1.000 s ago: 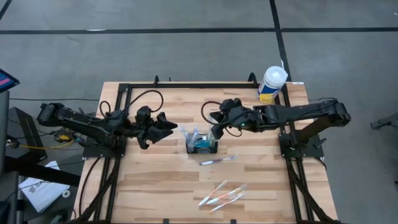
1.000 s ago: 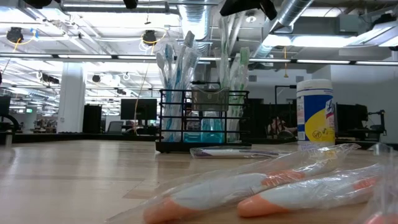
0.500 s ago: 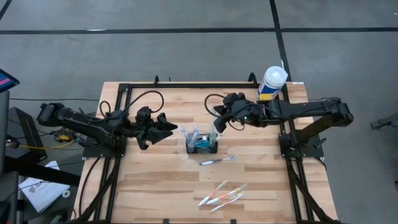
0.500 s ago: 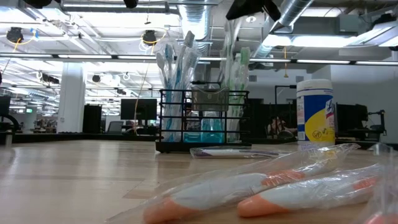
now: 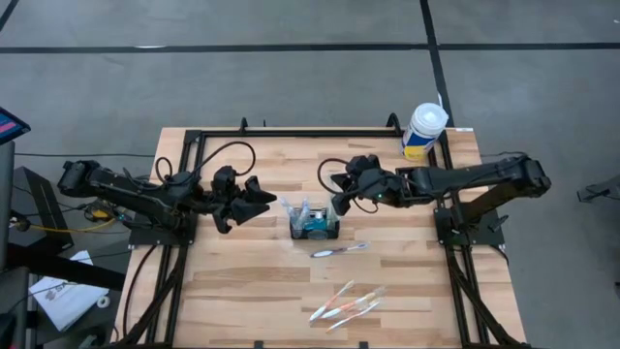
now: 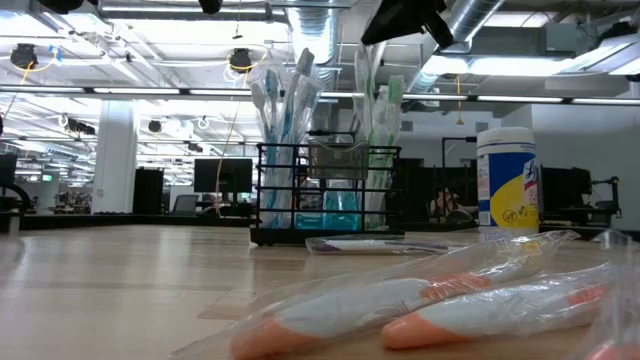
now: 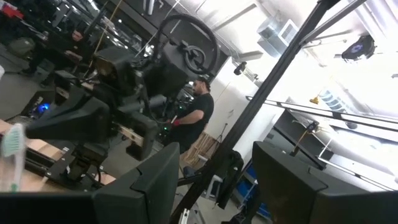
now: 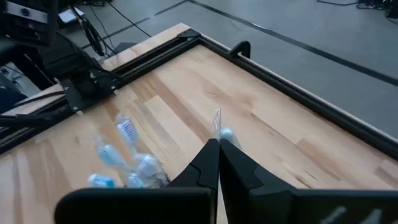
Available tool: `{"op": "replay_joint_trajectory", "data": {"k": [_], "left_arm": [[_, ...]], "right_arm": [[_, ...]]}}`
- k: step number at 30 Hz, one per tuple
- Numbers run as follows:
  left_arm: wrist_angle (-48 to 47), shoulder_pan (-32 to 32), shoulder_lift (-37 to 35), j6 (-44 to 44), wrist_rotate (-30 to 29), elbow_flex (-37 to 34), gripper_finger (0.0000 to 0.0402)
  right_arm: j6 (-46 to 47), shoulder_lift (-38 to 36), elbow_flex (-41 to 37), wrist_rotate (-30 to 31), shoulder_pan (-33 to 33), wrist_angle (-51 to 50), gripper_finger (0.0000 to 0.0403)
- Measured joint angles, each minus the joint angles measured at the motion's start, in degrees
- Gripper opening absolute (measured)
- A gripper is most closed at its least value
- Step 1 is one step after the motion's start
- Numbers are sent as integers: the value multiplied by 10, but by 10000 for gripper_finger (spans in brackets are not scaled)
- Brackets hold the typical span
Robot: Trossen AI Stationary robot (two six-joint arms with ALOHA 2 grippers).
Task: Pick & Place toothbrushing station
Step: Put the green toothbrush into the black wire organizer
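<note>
Toothbrushes in clear wrappers are seen standing upright in the toothbrushing station [image 5: 315, 222], a black wire-mesh caddy that sits near the middle of the wooden table [image 5: 242, 291]; upright storage in its compartments is presumably the goal of the sorting. The right gripper [image 5: 338, 195] is held just above and at about two o'clock from the caddy, its fingers pressed together; in the right wrist view a thin wrapped brush head [image 8: 219, 127] shows just past the closed tips, but whether it is pinched or merely stands beyond them cannot be told. The left gripper [image 5: 260, 195] is parked at about ten o'clock from the caddy, its fingers spread and nothing between them, apparently kept aside so that the other arm has room. One wrapped toothbrush [image 5: 339, 250] lies flat on the table just at five o'clock from the caddy, and a cluster of further wrapped toothbrushes [image 5: 345, 302] lies farther off toward six o'clock, near the front edge; these are judged to be still waiting. A white tub [image 5: 423, 130] stands at the far right corner, at about one o'clock, close to the table's black frame. Open wood is left between the caddy and the loose brushes, and on the left half of the table, so approach from the front appears unobstructed.
</note>
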Motion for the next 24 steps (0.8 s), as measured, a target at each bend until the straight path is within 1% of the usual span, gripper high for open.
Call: {"op": "replay_joint_trajectory", "data": {"k": [5, 11, 14, 18, 24], "left_arm": [[0, 0, 0, 0, 16, 0, 198], [0, 0, 0, -3, 17, 0, 198], [0, 0, 0, -3, 17, 0, 198], [0, 0, 0, -3, 17, 0, 198], [0, 0, 0, -2, 17, 0, 198]], "right_arm": [[-20, -2, -1, -1, -15, 9, 0], [-42, -3, -1, -4, -33, 26, 0], [-44, -4, -1, -16, -39, 30, 0], [-43, -4, -1, -29, -33, 34, 0], [-37, -4, -1, -30, -10, 20, 0]]}}
